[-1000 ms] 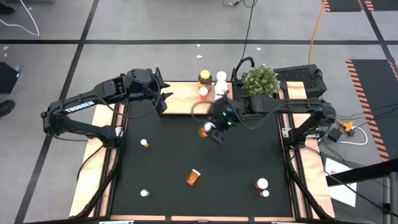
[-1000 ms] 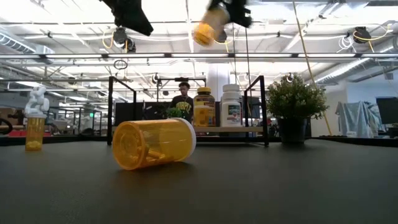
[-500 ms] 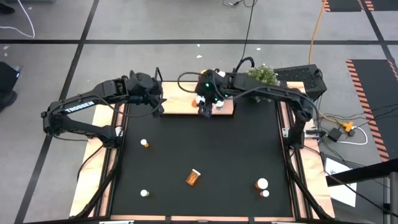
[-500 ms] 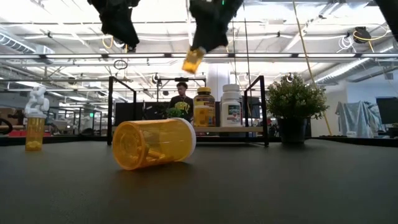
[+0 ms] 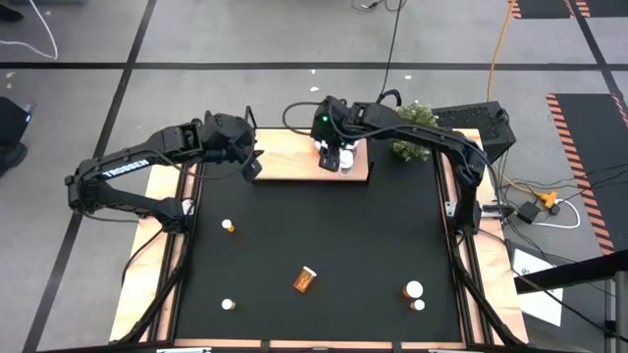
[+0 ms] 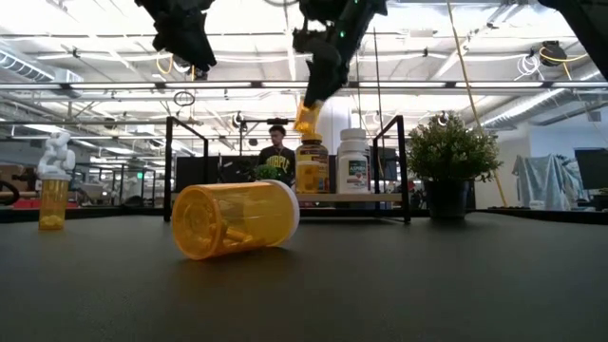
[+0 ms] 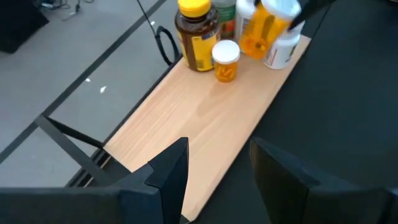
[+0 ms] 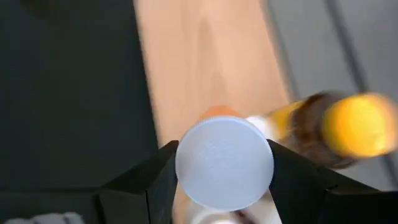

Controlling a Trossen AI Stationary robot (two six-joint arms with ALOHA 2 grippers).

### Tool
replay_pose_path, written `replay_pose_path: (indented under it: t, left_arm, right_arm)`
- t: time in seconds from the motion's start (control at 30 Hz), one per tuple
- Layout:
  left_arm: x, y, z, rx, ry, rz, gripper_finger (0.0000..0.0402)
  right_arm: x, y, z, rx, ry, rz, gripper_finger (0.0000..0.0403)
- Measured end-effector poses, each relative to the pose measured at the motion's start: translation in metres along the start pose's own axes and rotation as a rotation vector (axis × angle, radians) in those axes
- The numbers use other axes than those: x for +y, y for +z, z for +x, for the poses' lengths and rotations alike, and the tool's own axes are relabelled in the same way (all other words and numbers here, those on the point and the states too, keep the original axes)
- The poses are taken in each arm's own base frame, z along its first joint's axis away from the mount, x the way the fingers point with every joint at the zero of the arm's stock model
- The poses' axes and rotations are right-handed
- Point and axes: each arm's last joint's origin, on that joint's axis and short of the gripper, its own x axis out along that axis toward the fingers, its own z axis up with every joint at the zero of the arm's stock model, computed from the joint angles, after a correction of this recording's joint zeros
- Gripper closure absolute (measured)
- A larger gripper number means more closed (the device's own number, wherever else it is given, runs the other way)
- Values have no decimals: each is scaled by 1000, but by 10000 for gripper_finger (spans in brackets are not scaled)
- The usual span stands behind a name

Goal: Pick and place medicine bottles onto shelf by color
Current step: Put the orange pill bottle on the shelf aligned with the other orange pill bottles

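Note:
My right gripper (image 5: pixel 331 157) is shut on a small orange bottle with a white cap (image 6: pixel 308 116), above the right end of the light-wood shelf (image 5: pixel 294 157). It is close over the bottles standing there: a yellow-lidded amber jar (image 7: pixel 196 34), a small orange bottle (image 7: pixel 226 60) and a white bottle (image 7: pixel 280 53). My left gripper (image 7: pixel 217 174) is open and empty above the shelf's left end. An orange bottle (image 5: pixel 305 279) lies on its side on the black mat. My right gripper pinches the orange bottle at its white cap end (image 8: pixel 224 163) between its two fingers (image 8: pixel 158 180). The fingers come from above, pointing down. The bottle hangs tilted below them, cap up, its orange body (image 7: pixel 261 31) clear of the shelf.
A potted plant (image 5: pixel 412 127) stands just right of the shelf. On the mat stand a small orange bottle (image 5: pixel 228 226) at the left, a white one (image 5: pixel 228 304) near left, and two orange ones with white caps (image 5: pixel 413 289) near right. Black posts (image 6: pixel 169 166) rise at the shelf's corners.
My right gripper has carried the orange bottle from above the middle of the mat toward the table's far edge. It now hangs over the shelf's right end, by the bottles standing there. The bottle has stayed in the hold and lifted clear.

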Motion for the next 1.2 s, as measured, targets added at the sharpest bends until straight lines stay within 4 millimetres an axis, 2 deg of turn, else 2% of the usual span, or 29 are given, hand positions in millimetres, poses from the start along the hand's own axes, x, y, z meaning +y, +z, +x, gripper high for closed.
replay_pose_path:
  t: [0.2, 0.33, 0.43, 0.5, 0.57, 0.67, 0.8, 0.93, 1.07, 1.2]
  left_arm:
    - [-1, 6, 2, -57, 1, -39, 229]
    - [-1, 11, 2, -101, -4, -45, 229]
    - [-2, 13, 2, -124, -3, -50, 229]
    - [-1, 14, 2, -134, 7, -53, 229]
    - [-1, 14, 2, -138, 14, -57, 229]
    - [-2, 14, 4, -132, 17, -69, 229]
    - [-2, 14, 4, -129, 17, -78, 229]
    - [-2, 14, 6, -125, 28, -78, 229]
    - [-1, 14, 6, -119, 47, -82, 229]
    - [-1, 13, 6, -119, 49, -83, 229]
  right_arm:
    - [-4, 27, -38, -154, -84, -91, 198]
    - [-10, 33, -47, -210, -110, -116, 198]
    - [-12, 31, -26, -150, -98, -142, 197]
    - [-10, 24, -3, -45, -69, -157, 197]
    - [-4, 19, 18, 42, -39, -173, 197]
    - [11, 11, 37, 159, 10, -215, 197]
    - [26, 7, 55, 218, 48, -255, 197]
    - [31, 7, 72, 231, 57, -289, 197]
    - [26, 0, 92, 280, 63, -281, 197]
    - [15, -2, 91, 288, 53, -255, 197]
